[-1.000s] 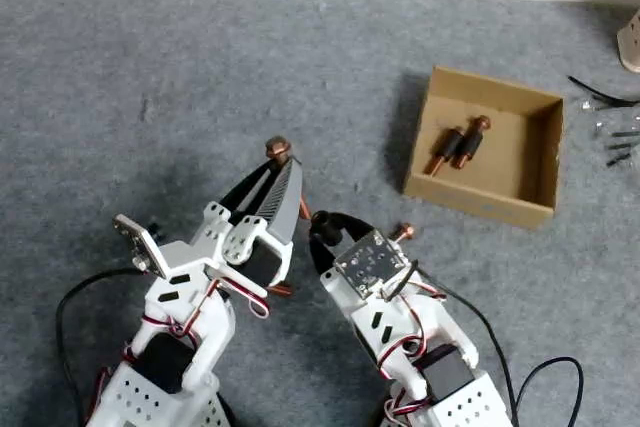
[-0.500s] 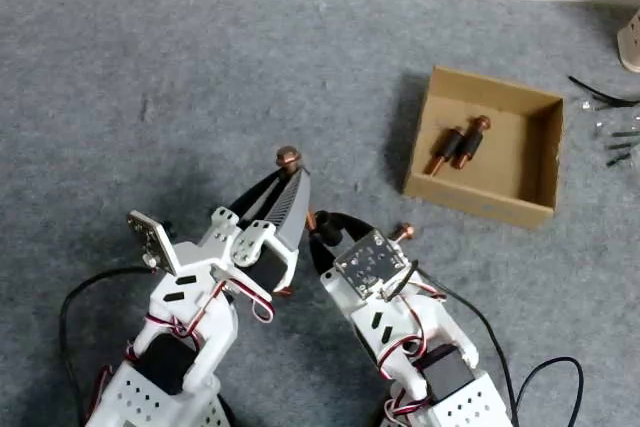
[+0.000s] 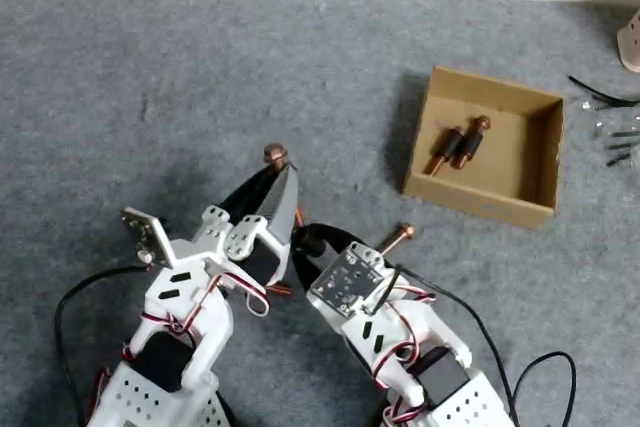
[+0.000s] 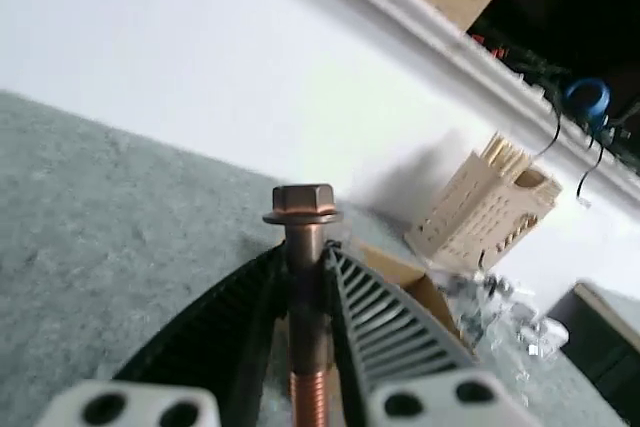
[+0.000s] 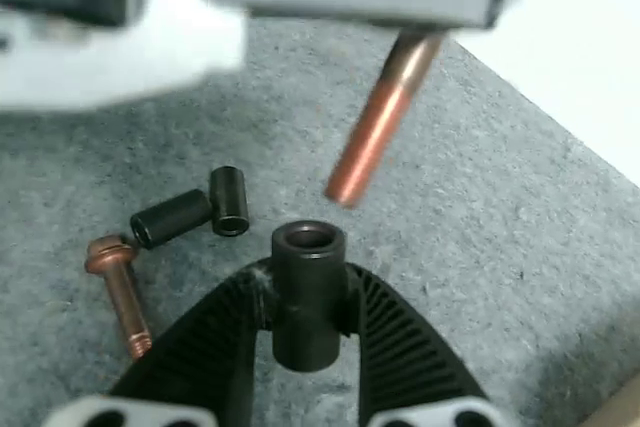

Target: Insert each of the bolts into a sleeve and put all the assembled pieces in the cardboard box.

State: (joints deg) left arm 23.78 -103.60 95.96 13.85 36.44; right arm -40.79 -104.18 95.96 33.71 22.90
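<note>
Clamping a copper bolt (image 4: 303, 209) by its shank, the left gripper (image 4: 306, 249) is pinching narrow, both fingers pressing on the metal. The bolt's long axis is running along the gripper's line, with the hex head sticking out past the fingertips and the threaded end pointing back toward the wrist. In the high view the fingers are covering most of the shank.

Next to it, the right gripper (image 5: 306, 287) is squeezing a black sleeve (image 5: 305, 337), and its own wrist camera is sitting further back, not hiding it from above. The sleeve is standing upright with its open bore facing up. The bolt's threaded end is slanting down close beside that mouth and is not touching it or entering.

Two loose sleeves (image 5: 175, 217) and one loose bolt (image 5: 118, 292) are lying near each other on the grey carpet (image 3: 150, 77).

A further bolt (image 3: 397, 237) is lying just beside the right arm, head toward the cardboard box (image 3: 478, 205). Two assembled pieces (image 3: 447, 152) are lying side by side in the box, slanted alike.

At the far right, small dark bits (image 3: 615, 142) are being cut off by the edge, too small to identify.
</note>
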